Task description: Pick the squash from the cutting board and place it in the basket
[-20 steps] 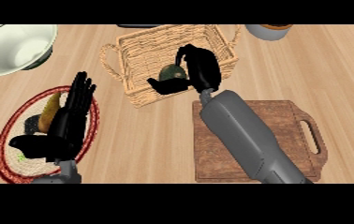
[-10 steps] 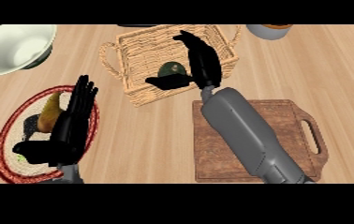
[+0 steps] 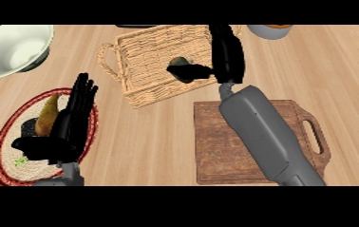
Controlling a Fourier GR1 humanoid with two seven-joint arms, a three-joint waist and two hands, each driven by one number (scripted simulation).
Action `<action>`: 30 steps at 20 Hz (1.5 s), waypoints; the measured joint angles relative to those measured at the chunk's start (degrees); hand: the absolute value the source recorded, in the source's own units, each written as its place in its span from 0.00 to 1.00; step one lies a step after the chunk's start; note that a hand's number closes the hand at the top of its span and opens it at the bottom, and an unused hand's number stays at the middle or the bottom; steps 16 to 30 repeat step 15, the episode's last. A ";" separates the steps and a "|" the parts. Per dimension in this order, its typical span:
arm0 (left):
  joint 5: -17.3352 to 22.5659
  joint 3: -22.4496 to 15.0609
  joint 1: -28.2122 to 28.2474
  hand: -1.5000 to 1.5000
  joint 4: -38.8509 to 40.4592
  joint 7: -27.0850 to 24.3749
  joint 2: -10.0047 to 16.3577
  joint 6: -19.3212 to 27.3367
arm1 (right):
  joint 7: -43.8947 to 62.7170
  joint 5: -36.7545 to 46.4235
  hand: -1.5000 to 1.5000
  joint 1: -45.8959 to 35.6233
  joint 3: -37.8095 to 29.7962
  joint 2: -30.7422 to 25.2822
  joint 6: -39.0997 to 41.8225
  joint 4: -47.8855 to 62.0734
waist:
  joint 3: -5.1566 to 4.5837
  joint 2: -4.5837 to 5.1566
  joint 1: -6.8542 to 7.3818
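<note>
Already the squash lies inside the basket, near its middle and off the cutting board. The right robot hand hangs over the basket's right wall with its fingers straight and spread from the thumb, holding nothing. Whether the thumb touches the squash I cannot tell.

The squash is small, dark and rounded. I judge it hard-skinned, stiff, fairly smooth and inclined to roll. If it needs lifting again, it is best taken across its widest part, thumb against fingers. The woven basket floor should keep it from rolling.

The wooden desk looks flat and smooth. The left robot hand rests open above a red-rimmed plate at the left. A pale bowl sits at the upper left, well apart from the basket.
</note>
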 measured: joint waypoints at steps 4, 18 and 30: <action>0.83 0.84 0.96 0.50 -0.29 -0.70 0.85 -1.05 | 3.20 0.40 0.00 1.75 -2.91 -2.61 1.03 -5.76 | -0.01 -0.01 -0.15; 0.82 0.99 0.95 0.50 0.19 -1.38 0.79 -1.25 | -0.71 -14.15 0.00 10.35 -14.07 -11.97 12.23 -22.78 | 0.01 0.10 -0.27; 0.82 0.99 0.95 0.50 0.19 -1.38 0.79 -1.25 | -0.71 -14.15 0.00 10.35 -14.07 -11.97 12.23 -22.78 | 0.01 0.10 -0.27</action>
